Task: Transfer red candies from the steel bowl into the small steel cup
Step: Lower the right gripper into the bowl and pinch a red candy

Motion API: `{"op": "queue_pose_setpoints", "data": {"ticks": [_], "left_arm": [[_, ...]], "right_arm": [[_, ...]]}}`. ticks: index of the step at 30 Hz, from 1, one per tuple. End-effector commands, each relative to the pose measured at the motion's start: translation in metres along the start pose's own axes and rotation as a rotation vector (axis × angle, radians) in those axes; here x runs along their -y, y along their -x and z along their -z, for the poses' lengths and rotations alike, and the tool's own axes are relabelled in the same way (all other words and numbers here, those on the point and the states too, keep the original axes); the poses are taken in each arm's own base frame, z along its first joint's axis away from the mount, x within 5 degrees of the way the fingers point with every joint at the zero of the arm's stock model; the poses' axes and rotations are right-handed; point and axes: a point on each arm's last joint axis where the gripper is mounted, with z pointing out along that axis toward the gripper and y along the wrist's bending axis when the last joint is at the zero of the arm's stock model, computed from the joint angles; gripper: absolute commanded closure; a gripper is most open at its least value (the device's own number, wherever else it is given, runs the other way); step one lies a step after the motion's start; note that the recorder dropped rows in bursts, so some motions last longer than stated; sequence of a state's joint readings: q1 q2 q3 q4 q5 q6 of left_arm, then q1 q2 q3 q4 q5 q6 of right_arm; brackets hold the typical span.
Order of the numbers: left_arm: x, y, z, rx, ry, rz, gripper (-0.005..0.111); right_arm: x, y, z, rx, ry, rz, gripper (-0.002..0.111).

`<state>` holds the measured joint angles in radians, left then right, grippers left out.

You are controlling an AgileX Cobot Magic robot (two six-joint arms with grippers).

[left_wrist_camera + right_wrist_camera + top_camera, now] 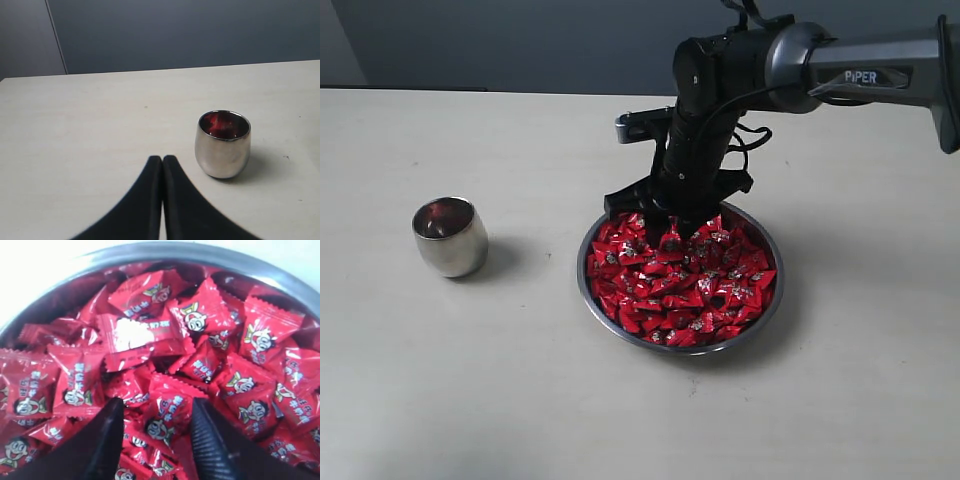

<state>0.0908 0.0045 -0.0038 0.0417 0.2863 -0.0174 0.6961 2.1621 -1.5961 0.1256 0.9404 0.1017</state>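
Note:
The steel bowl [610, 310] sits at the table's centre right, heaped with red candies [685, 290]. My right gripper [665, 222] reaches down into the far side of the pile, jaws open. In the right wrist view its fingers [110, 435] stand apart with a red candy [172, 420] lying between them, untouched on both sides, inside the bowl's rim [240, 260]. The small steel cup [450, 237] stands upright at the left, its inside showing a red glow [222, 125]. My left gripper [162, 161] is shut and empty, held high and level, well away from the cup [222, 150].
The pale tabletop [470, 380] lies bare around the bowl and cup. A dark grey wall [175, 30] runs behind the table's far edge. The right arm [860, 65] extends in from the upper right.

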Motion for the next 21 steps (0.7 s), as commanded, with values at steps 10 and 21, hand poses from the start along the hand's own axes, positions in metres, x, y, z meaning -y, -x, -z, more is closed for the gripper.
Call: {"op": "queue_pose_setpoints", "data": {"ticks": [10, 21], "left_arm": [[0.0004, -0.0009, 0.0, 0.003, -0.007, 0.0, 0.106], [0.0004, -0.0009, 0.0, 0.003, -0.007, 0.0, 0.106]], "right_arm": [[0.0015, 0.002, 0.0022, 0.015, -0.005, -0.177, 0.066], [0.0026, -0.0018, 0.0003, -0.027, -0.02, -0.243, 0.066]]}}
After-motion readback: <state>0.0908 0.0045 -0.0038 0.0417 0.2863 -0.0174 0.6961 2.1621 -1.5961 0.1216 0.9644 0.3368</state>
